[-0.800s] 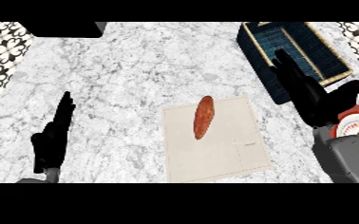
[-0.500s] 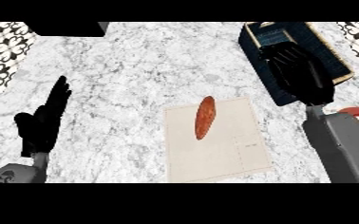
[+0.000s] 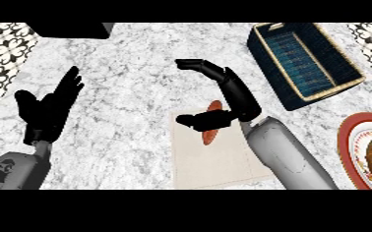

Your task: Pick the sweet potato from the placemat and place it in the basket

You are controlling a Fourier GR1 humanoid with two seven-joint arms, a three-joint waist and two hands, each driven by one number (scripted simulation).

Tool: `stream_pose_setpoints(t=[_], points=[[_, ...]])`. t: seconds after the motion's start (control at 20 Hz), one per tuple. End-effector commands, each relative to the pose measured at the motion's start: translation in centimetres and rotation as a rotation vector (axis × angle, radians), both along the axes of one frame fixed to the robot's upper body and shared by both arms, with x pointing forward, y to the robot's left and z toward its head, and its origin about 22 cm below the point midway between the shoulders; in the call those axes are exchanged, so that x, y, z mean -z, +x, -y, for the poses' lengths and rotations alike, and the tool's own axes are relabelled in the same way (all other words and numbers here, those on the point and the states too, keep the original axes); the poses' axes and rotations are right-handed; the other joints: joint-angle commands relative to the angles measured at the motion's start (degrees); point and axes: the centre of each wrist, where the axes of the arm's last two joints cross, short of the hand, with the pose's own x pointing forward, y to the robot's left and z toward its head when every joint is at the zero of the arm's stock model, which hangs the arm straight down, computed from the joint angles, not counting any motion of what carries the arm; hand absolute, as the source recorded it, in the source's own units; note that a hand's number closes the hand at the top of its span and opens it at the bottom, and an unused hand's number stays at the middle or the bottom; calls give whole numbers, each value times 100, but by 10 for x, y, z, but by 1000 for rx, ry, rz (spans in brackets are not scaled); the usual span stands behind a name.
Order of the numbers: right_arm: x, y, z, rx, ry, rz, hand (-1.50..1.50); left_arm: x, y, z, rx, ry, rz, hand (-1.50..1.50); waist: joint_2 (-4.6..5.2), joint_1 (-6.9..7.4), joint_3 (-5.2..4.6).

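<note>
On veined white marble counter point(image 3: 138, 83): pale cloth placemat point(image 3: 218, 162), smooth and rectangular, no writing legible anywhere; on it, oblong orange sweet potato point(image 3: 212, 133), partly hidden under right hand point(image 3: 232, 96), fingers spread above it, thumb across its middle; woven dark-blue basket point(image 3: 305, 61) well apart; left hand point(image 3: 47, 110) open, resting at left.

One head-height view, steeply down onto the marble counter point(image 3: 145, 78), forearms entering from the lower edge.
</note>
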Motion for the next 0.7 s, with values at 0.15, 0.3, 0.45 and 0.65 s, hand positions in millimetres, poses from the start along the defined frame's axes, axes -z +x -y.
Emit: stream_pose_setpoints(t=[0.15,0.3,0.45,0.65], points=[[-51,-1,-85,104,-126,-105,-150,-17,15,-9,-15,12,-21,0,-41,-155,-7],[-88,5,-63,157,-363,-157,-150,-7,6,-15,-37,-2,-35,0,-111,-248,-20],[-103,23,-50,339,-614,-107,-150,-5,4,-11,-37,3,-40,0,-136,-251,-30],[-152,37,-28,534,-797,-158,-150,-6,0,-22,-29,-3,-44,0,-146,-293,-20]])
